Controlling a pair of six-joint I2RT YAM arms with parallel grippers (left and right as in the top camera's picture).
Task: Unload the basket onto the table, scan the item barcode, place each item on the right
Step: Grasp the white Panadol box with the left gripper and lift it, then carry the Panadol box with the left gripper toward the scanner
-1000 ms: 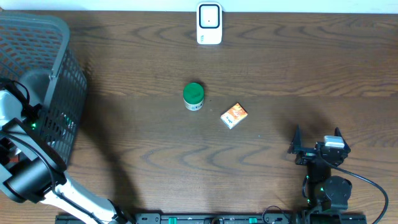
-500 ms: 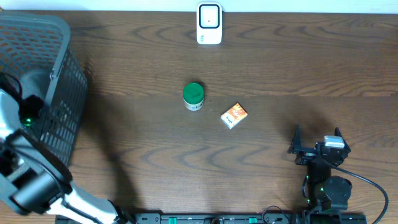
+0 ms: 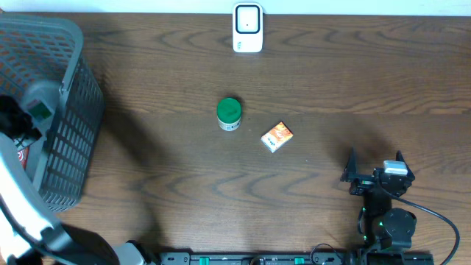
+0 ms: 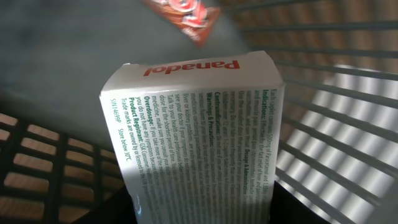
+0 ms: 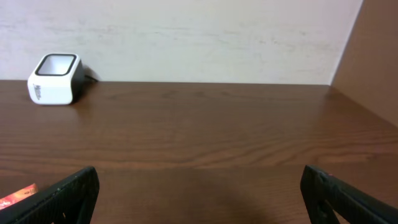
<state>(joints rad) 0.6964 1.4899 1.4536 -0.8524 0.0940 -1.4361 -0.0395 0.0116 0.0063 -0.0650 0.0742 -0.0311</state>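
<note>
The left end effector is half closed on a white Panadol box, gripping its near end inside the grey basket at the table's left edge. Its arm reaches up from the near-left corner. The right end effector rests wide apart and empty near the right front. The scanner stands at the far edge.

The right gripper and right arm were black, with a silver block, green lights and a cable looping toward the table's near edge. The left arm was white, black-jointed.
</note>
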